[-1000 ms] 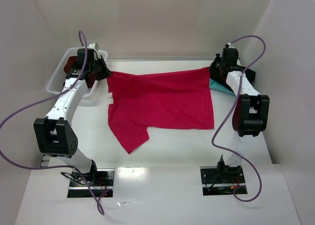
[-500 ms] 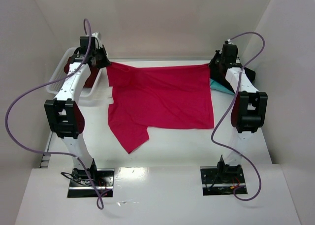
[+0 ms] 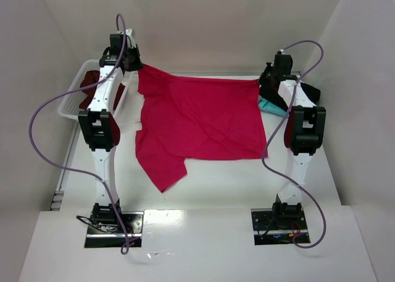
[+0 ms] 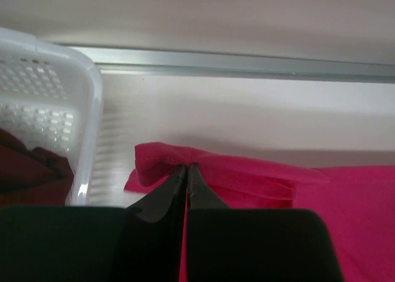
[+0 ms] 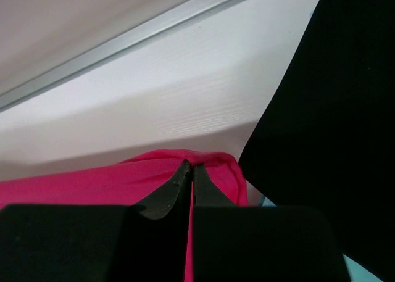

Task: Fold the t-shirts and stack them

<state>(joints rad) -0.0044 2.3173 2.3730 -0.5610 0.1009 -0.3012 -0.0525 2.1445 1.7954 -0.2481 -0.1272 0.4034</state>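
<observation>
Crimson-pink t-shirt (image 3: 200, 118) is spread across the middle of the surface (image 3: 216, 183), with its far edge stretched between the two arms. The left fingers (image 3: 132, 64) are closed on the far left corner of the cloth. In the left wrist view the tips (image 4: 183, 174) meet with a bunched fold of pink fabric pinched between them. The right fingers (image 3: 267, 79) are closed in the same way on the far right corner, and the right wrist view shows the tips (image 5: 188, 171) meeting inside a small hump of pink cloth.

Purpose of the grip: holding both far corners at once keeps that edge taut and straight, so the panel between them lies without slack. The near part rests flat on the surface, and one sleeve (image 3: 163, 174) trails toward the near left.

Other garments are set to the sides, away from the working area:
- A maroon t-shirt (image 3: 92, 81) lies inside the white lattice basket (image 3: 73, 106) at the far left.
- A black t-shirt (image 3: 311, 94) and a teal t-shirt (image 3: 271, 106) lie at the far right, just beside the right fingers.

Judgement: the fold on this shirt is not yet made. The paired corner grip suits carrying the far edge toward the near edge.
</observation>
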